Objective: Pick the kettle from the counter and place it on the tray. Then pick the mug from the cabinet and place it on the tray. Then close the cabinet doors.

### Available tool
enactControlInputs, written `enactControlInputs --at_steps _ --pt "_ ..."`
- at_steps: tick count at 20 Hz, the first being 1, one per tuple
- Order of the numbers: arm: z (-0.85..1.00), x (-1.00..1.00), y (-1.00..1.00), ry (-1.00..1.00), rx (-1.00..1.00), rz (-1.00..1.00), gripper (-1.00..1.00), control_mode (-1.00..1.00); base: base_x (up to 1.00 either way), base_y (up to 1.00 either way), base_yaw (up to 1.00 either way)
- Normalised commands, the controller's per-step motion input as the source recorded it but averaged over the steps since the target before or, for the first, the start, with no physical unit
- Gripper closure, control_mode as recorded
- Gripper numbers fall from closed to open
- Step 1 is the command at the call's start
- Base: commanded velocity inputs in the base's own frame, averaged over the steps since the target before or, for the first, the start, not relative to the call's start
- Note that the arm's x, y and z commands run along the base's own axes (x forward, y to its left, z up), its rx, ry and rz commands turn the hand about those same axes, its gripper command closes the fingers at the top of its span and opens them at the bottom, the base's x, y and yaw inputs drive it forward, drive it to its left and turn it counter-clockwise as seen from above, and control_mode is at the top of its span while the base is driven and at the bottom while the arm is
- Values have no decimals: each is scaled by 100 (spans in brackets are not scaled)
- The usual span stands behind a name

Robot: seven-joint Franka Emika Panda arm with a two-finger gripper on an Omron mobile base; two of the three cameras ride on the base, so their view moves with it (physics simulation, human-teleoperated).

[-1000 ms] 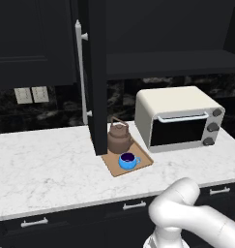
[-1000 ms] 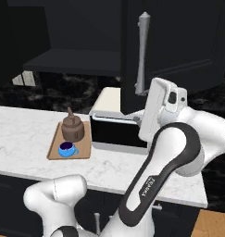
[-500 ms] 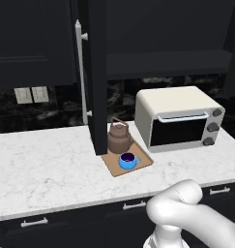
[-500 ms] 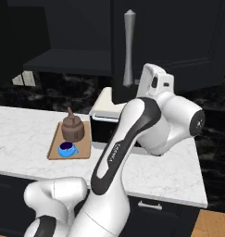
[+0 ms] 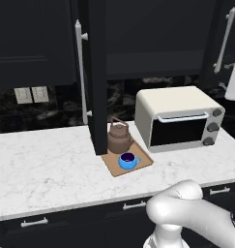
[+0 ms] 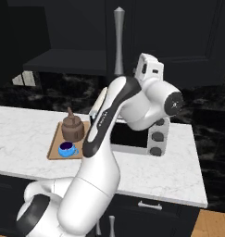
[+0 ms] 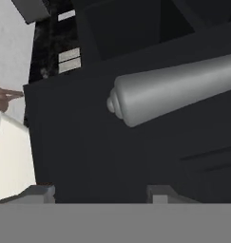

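Observation:
The brown kettle (image 5: 120,137) (image 6: 73,129) and the blue mug (image 5: 128,160) (image 6: 66,149) both stand on the tan tray (image 5: 111,163) (image 6: 55,143) on the white counter (image 5: 41,160) (image 6: 21,129). The cabinet's left door (image 5: 97,72) stands open, edge-on to the left base view. My gripper (image 7: 100,194) (image 5: 225,76) is open against the black right door (image 7: 98,152), just past the end of its silver bar handle (image 7: 174,92) (image 5: 224,43) (image 6: 118,41). Nothing lies between the fingertips (image 7: 41,192).
A cream toaster oven (image 5: 179,118) (image 6: 155,139) sits on the counter right of the tray. My own arm (image 6: 109,120) arches over the counter between tray and oven. Black drawers (image 5: 133,206) run under the counter edge. Outlets (image 5: 32,94) are on the back wall.
In the right base view my hand has swung left and up along the right door, and the door's handle has shifted left with it. Kettle, mug and tray have stayed put.

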Motion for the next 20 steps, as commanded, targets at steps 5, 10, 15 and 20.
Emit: enactControlInputs --at_steps 5,10,15,20 --pt "0 82 4 4 0 -8 -100 -100 0 0 0" --pt "-4 58 5 0 0 -4 -100 -100 0 0 0" --pt "-9 48 0 0 0 -2 -100 -100 0 0 0" --pt "-8 50 5 0 0 -4 -100 -100 0 0 0"
